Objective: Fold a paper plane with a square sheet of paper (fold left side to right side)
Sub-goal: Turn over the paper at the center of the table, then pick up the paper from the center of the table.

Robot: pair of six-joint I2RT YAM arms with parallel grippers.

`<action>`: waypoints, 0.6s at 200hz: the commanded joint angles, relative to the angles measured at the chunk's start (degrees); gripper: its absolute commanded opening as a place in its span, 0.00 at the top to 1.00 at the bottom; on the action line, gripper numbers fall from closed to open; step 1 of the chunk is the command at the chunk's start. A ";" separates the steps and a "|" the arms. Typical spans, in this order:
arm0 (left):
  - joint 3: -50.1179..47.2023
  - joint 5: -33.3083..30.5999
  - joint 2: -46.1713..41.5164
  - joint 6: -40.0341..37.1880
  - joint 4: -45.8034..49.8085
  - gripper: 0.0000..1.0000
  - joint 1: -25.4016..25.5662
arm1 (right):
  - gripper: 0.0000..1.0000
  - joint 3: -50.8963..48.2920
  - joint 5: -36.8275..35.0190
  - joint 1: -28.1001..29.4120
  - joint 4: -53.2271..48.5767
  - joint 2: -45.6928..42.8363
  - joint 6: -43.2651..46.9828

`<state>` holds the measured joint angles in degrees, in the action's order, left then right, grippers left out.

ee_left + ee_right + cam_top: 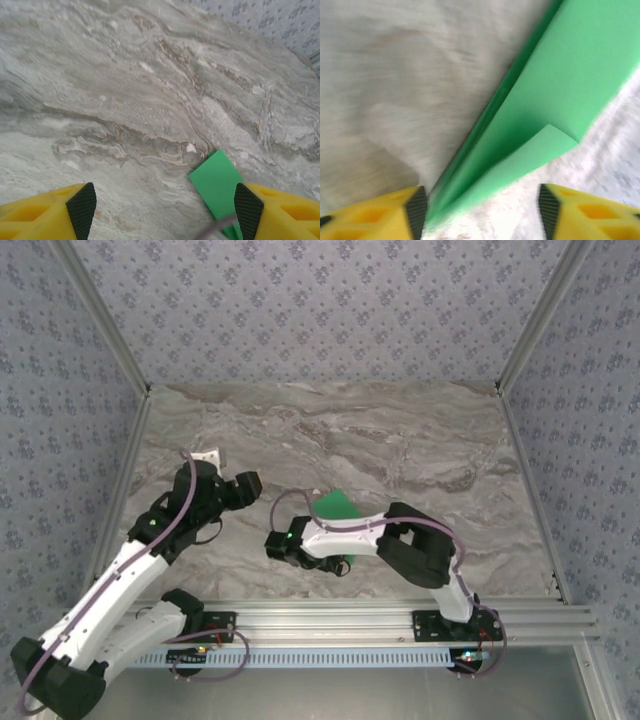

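Right pincer (481, 207) stands wide astride one end of the folded green paper (555, 90); left pincer (165, 205) wide, apart.

High rear view over the table (400, 440); two close wrist views down onto one green paper (216, 182)

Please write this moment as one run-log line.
object: bright green folded paper sheet on grey marble table | left gripper: open, empty | right gripper: open, sheet's end between jaws
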<state>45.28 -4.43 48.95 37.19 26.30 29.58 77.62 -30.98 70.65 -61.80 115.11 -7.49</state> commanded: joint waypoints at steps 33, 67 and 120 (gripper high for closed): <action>-6.06 16.86 10.46 6.41 -16.41 0.24 -2.17 | 0.13 -11.55 25.62 -5.49 13.97 -27.92 2.34; -8.68 24.18 20.05 10.04 -29.85 0.24 0.58 | 0.07 -24.79 45.70 -22.64 31.05 -46.06 -2.05; -3.92 24.46 37.51 12.43 -37.99 0.26 7.67 | 0.00 -39.28 62.41 -43.95 49.99 -56.28 -12.71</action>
<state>37.63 17.96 81.49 47.31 -3.90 35.29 42.30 18.72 32.75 -22.87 60.07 -13.56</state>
